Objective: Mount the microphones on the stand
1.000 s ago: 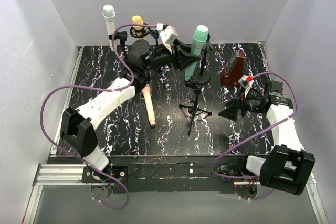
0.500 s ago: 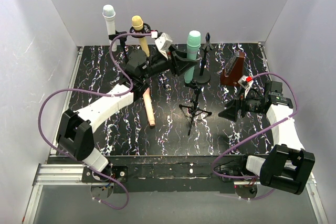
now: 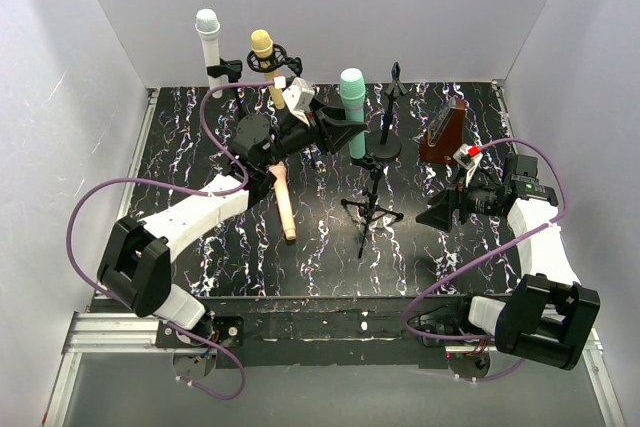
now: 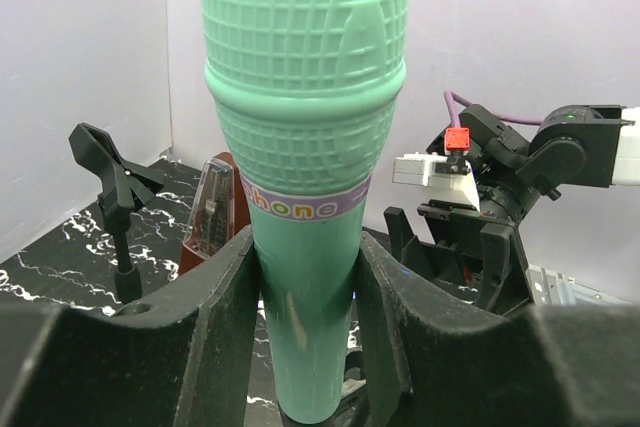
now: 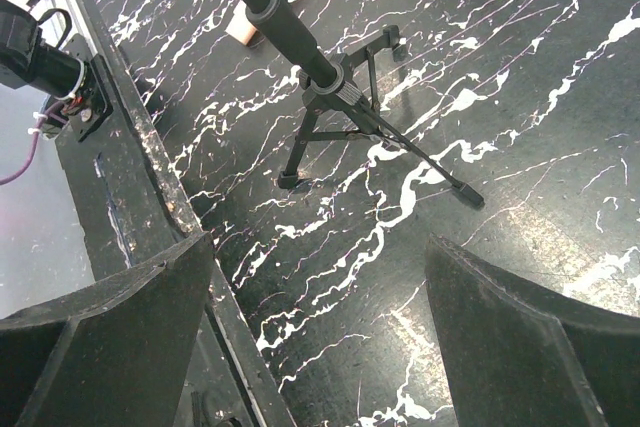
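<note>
At far centre, left gripper (image 3: 338,129) grips the near-upright mint microphone (image 3: 351,107); best to ease it right and press its handle squarely into the empty stand clip (image 3: 397,74), right gripper (image 3: 438,213) idle, wide.

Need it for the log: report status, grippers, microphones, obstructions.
Left gripper shut on mint microphone, upright. Right gripper open, empty. Pink microphone lying on table. Metronome apart from tripod stand.

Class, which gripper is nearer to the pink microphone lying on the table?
Left. The left gripper, holding the green microphone, is raised just behind the pink microphone; the right gripper sits far to its right, beyond the tripod stand.
</note>
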